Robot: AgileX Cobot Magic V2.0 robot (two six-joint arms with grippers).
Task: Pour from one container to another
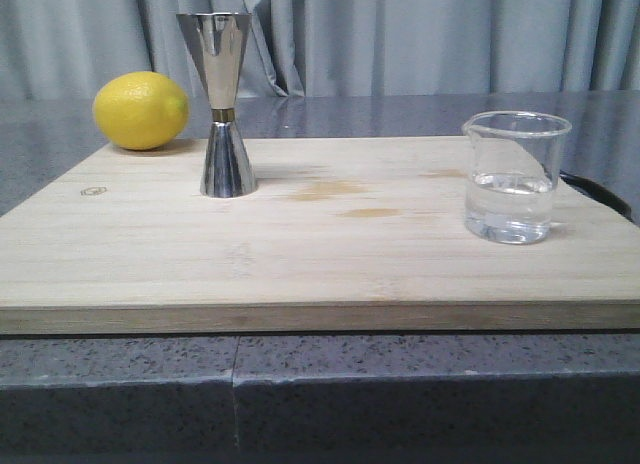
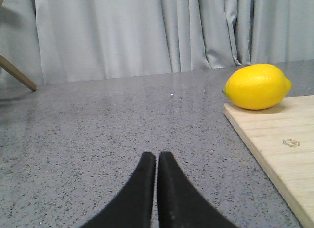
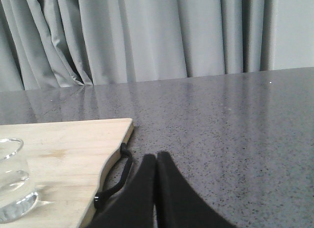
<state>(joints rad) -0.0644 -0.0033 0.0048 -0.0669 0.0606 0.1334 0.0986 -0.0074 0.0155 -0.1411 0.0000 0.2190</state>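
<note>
Beaker (image 1: 512, 179) stands upright on the right of the board (image 1: 300, 254), holding clear liquid, well apart from the jigger (image 1: 222, 104) beside the lemon (image 1: 141, 110); left gripper (image 2: 156, 161) and right gripper (image 3: 156, 161) rest closed on nothing off the board's sides, so pouring seems not yet begun.

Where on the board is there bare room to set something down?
The wooden board is bare between the steel jigger and the beaker, and across its whole near strip. The far left corner is crowded: the lemon sits close beside the jigger.
</note>
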